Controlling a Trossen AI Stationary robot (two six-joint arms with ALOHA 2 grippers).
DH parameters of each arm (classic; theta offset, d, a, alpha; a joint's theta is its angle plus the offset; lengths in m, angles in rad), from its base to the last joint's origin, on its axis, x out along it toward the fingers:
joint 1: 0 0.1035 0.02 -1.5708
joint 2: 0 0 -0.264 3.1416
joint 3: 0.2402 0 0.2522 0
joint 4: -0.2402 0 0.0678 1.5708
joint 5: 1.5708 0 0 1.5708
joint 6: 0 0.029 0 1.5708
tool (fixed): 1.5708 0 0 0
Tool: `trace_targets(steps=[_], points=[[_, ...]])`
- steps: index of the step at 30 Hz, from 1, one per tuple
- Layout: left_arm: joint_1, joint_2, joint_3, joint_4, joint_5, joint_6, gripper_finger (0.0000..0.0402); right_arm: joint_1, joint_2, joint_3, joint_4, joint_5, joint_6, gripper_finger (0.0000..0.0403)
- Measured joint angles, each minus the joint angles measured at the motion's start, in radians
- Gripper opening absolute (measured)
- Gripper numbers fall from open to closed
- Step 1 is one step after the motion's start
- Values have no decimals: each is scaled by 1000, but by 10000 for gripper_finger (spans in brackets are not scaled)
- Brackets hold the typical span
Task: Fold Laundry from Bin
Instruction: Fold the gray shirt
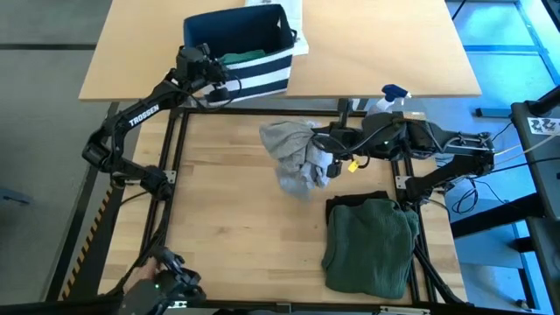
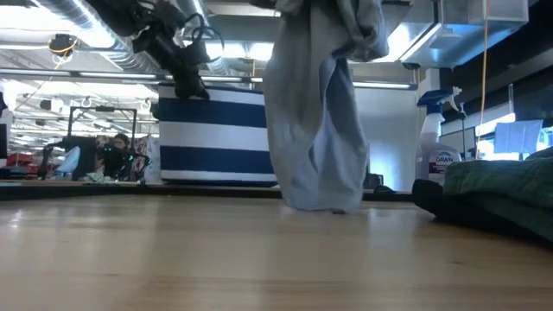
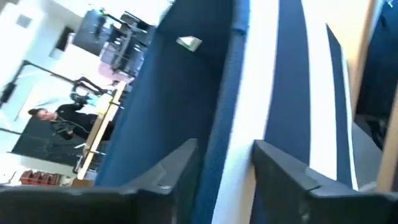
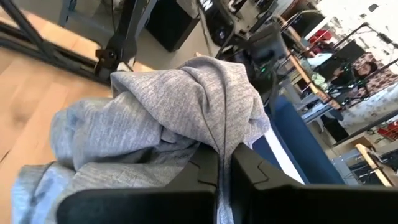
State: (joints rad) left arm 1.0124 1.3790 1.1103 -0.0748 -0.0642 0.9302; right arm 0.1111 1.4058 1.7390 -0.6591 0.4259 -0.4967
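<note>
Currently, right gripper (image 1: 328,143): clenched on the light grey garment (image 1: 293,153), which is held up above the table (image 1: 227,219), its lower end hanging to the wood.
Left gripper (image 1: 210,79): parted, nothing grasped, positioned at the bin (image 1: 254,74) front wall.
Bin: set beyond the table; teal-green cloth (image 1: 241,58) is seen inside.
Dark green garment (image 1: 372,245): laid folded near the right edge.

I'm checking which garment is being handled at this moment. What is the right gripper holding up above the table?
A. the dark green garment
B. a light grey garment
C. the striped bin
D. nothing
B: the right gripper is shut on the light grey garment, which hangs down to the table in the low view, while the dark green garment lies folded on the table.
</note>
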Motion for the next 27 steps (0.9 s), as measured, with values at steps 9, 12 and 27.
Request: trace_targets(steps=[9, 12, 27], points=[[-80, -41, 0, 18, -72, -11, 230, 0, 29, 0, -34, 3, 21, 8], [-102, -55, 0, -12, -95, -53, 244, 0, 37, 0, -30, 1, 26, 9], [-560, -380, 1, -140, 177, -424, 232, -78, 194, 0, -14, -217, 137, 7]])
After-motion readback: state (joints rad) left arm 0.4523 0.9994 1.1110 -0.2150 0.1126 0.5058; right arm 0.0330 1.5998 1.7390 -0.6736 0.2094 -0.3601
